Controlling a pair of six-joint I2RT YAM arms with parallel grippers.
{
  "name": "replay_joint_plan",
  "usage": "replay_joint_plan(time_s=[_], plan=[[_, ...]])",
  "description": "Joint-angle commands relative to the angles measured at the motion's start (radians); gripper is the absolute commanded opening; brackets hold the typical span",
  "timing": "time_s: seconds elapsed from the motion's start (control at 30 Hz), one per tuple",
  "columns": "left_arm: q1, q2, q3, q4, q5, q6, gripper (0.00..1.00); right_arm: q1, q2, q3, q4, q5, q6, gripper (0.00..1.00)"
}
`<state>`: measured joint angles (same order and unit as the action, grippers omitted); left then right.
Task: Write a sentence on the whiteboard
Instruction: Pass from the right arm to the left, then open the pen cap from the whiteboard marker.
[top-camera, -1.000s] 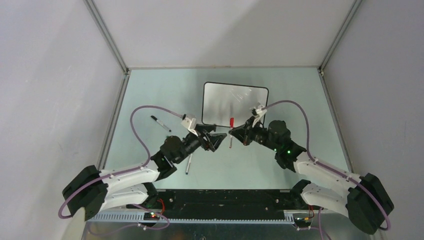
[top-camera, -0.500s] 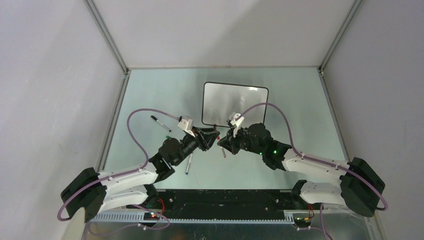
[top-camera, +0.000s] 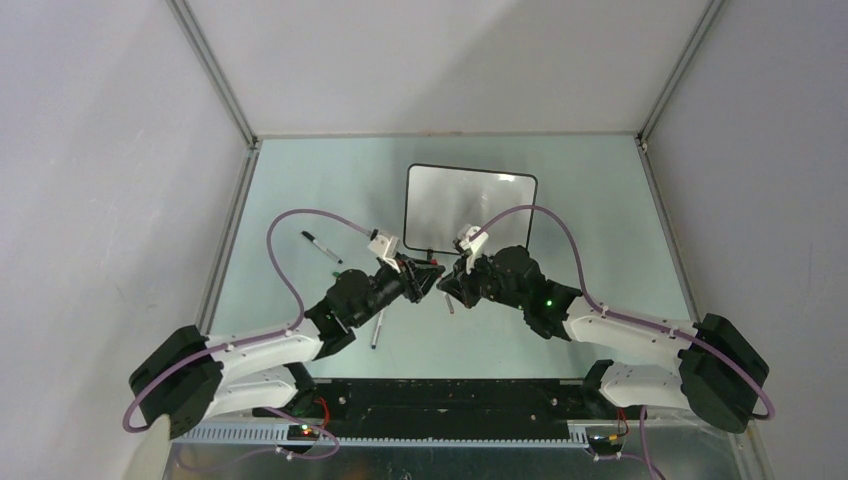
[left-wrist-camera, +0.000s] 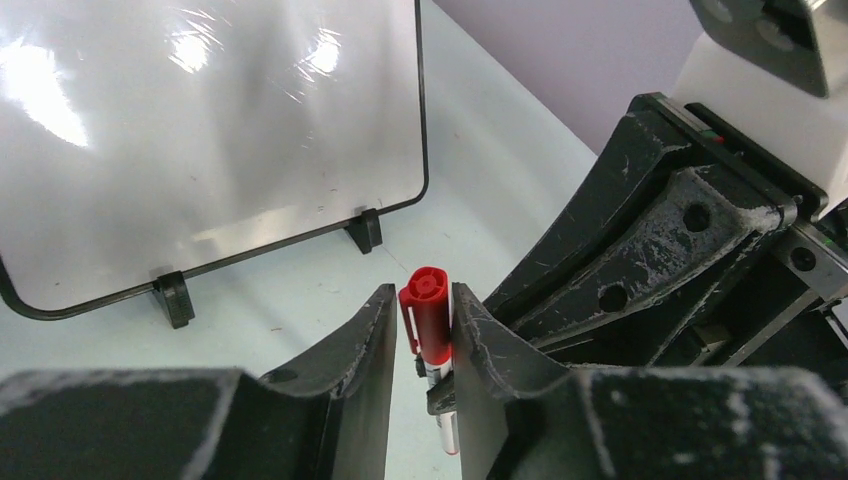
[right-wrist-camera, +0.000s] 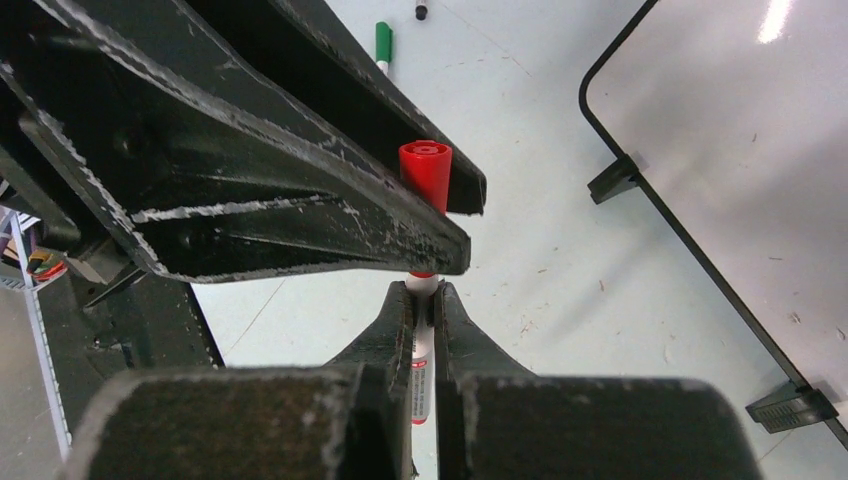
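The two grippers are brought nose to nose over the table (top-camera: 300, 190), just in front of the whiteboard (top-camera: 470, 205). The whiteboard is stood on its two black feet at the middle of the far half of the table, its glossy white face streaked with glare. A red marker (right-wrist-camera: 420, 370) is pinched by its white barrel in the right gripper (right-wrist-camera: 422, 292), whose jaws are drawn in tight on it. And there it is in the left wrist view: the marker's red cap (left-wrist-camera: 428, 310) is caught between the fingers of the left gripper (top-camera: 424, 277), the jaws narrowed until each side of the cap is met by a finger. The marker is held off the table, bridging the two grippers. To the left, a thin black pen (top-camera: 322, 246) is laid on the table, and a green-capped marker (top-camera: 377, 328) is seen beside the left arm.
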<state>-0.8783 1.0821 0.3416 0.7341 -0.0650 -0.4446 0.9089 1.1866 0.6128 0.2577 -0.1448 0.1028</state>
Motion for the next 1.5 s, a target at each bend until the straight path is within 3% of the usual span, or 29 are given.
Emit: replay_joint_plan(time_s=[0.0, 0.07, 0.3, 0.37, 0.4, 0.47, 0.53, 0.6, 0.73, 0.87, 0.97, 1.1, 1.47], plan=[[0.005, 0.028, 0.057, -0.029, 0.047, 0.02, 0.3, 0.005, -0.005, 0.045, 0.024, 0.024, -0.012, 0.0], [0.005, 0.03, 0.06, -0.034, 0.052, 0.021, 0.28, 0.004, -0.007, 0.046, 0.023, 0.03, -0.01, 0.0], [0.007, -0.03, 0.025, -0.026, -0.002, 0.007, 0.01, 0.004, -0.007, 0.045, 0.022, 0.032, -0.013, 0.0], [0.025, -0.056, 0.005, -0.012, -0.006, -0.028, 0.0, -0.004, -0.014, 0.046, 0.022, 0.03, 0.012, 0.16], [0.033, -0.066, -0.005, -0.011, -0.006, -0.045, 0.0, -0.009, -0.024, 0.045, 0.019, 0.017, 0.02, 0.36], [0.059, -0.101, -0.028, 0.003, -0.006, -0.137, 0.0, -0.034, -0.045, 0.033, 0.024, -0.012, 0.063, 0.57], [0.069, -0.144, -0.052, 0.038, -0.01, -0.199, 0.0, -0.069, -0.078, 0.007, 0.051, -0.05, 0.109, 0.72], [0.069, -0.189, -0.061, 0.05, -0.002, -0.251, 0.0, -0.094, -0.107, -0.018, 0.097, -0.083, 0.16, 0.8], [0.068, -0.278, -0.047, 0.031, -0.023, -0.376, 0.0, -0.069, -0.152, -0.025, 0.188, -0.076, 0.334, 0.83], [0.069, -0.372, -0.084, 0.078, -0.098, -0.548, 0.0, 0.017, -0.178, -0.053, 0.365, 0.061, 0.458, 0.81], [0.068, -0.404, -0.109, 0.091, -0.133, -0.642, 0.0, 0.089, -0.175, -0.074, 0.462, 0.216, 0.475, 0.77], [0.068, -0.429, -0.099, 0.059, -0.151, -0.697, 0.0, 0.131, -0.145, -0.074, 0.54, 0.272, 0.534, 0.58], [0.051, -0.422, -0.11, 0.134, -0.154, -0.798, 0.0, 0.174, -0.1, -0.051, 0.618, 0.309, 0.52, 0.55]])
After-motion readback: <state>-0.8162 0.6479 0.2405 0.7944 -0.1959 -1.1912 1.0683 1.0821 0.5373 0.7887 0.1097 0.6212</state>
